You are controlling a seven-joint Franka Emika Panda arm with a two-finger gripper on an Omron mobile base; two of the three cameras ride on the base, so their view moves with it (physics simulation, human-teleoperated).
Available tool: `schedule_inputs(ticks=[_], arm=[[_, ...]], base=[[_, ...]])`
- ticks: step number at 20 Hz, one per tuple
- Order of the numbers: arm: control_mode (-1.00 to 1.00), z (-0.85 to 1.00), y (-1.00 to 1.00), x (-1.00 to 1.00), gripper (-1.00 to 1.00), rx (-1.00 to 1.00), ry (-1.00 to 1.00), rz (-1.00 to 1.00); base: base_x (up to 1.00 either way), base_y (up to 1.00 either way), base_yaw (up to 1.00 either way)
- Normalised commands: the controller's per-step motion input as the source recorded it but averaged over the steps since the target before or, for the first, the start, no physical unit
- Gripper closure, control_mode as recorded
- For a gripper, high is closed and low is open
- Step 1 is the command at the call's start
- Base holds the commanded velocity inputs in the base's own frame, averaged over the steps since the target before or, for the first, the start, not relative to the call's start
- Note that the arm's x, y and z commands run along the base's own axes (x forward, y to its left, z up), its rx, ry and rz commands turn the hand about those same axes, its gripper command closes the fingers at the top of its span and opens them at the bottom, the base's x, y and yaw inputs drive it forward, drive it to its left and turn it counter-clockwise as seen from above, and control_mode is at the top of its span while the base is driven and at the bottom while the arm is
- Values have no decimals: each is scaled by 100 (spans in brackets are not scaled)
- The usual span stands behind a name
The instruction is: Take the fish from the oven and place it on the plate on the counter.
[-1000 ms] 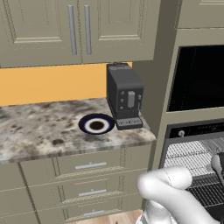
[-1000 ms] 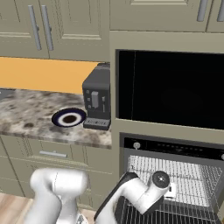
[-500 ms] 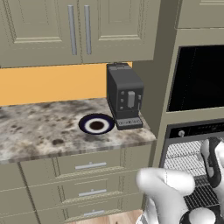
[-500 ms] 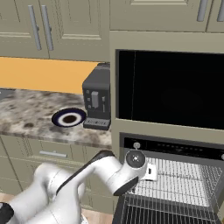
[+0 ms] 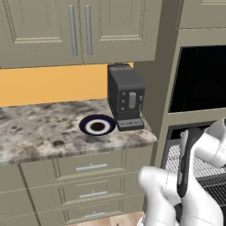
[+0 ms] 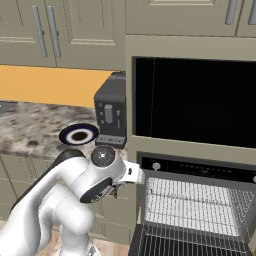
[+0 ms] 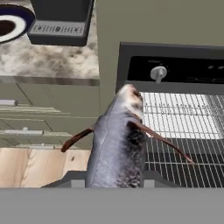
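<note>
Jaws clamped on the fish (image 7: pixel 118 148), which pointed head-out past the fingertips, level with the oven (image 7: pixel 175 74) front; plate (image 5: pixel 97 126) well apart on the counter (image 5: pixel 39 132).

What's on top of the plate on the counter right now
Nothing: the plate on the counter shows its bare brown centre. The fish is held in the gripper, beside the oven.
</note>
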Motion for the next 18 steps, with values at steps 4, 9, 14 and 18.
schedule_inputs(ticks=[4,9,14,18], arm=[[-100,80,100,0,100,0,-4,4],[-100,54,100,15,100,-2,-1,5],[-100,23,100,59,100,0,-1,11],[-100,1,96,90,100,0,1,21]], base=[[0,0,0],[0,0,0],[0,0,0],[0,0,0]])
